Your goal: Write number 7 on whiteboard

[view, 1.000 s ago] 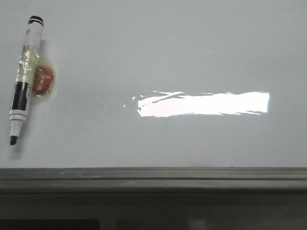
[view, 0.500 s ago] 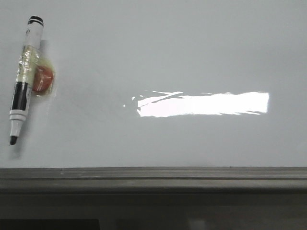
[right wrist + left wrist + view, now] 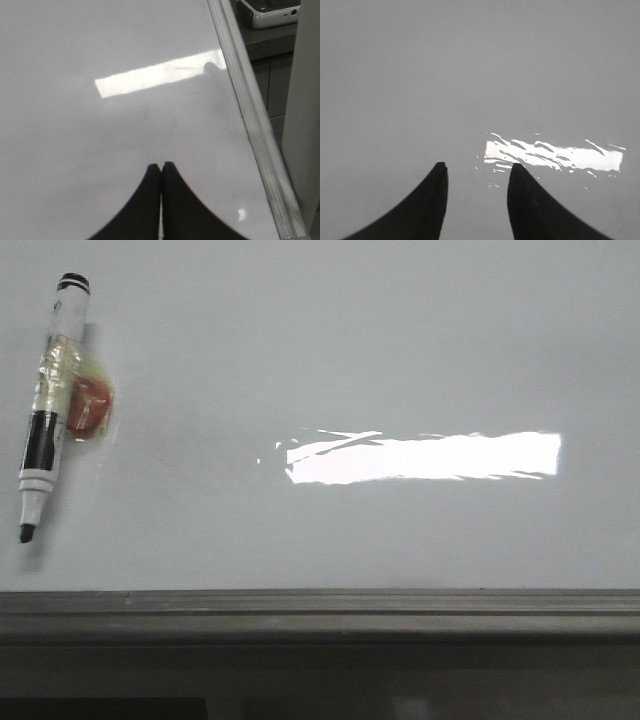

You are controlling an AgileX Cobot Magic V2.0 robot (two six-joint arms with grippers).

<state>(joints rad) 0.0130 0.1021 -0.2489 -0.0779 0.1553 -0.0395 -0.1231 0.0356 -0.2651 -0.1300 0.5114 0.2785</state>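
The whiteboard (image 3: 400,350) fills the front view, pale grey-white with a bright glare patch, and no number 7 shows on it. A black-and-white marker pen (image 3: 48,400) lies at its far left, uncapped tip toward the near edge, with yellowish tape and a red-orange lump stuck to its barrel. Neither gripper shows in the front view. My left gripper (image 3: 476,168) is open and empty over bare whiteboard (image 3: 470,75). My right gripper (image 3: 161,166) is shut and empty over the whiteboard (image 3: 100,140) near its framed edge.
A dark grey ledge (image 3: 320,612) runs along the board's near edge. In the right wrist view the board's metal frame (image 3: 250,120) runs alongside, with a grey cabinet (image 3: 270,45) and a device (image 3: 270,12) beyond it.
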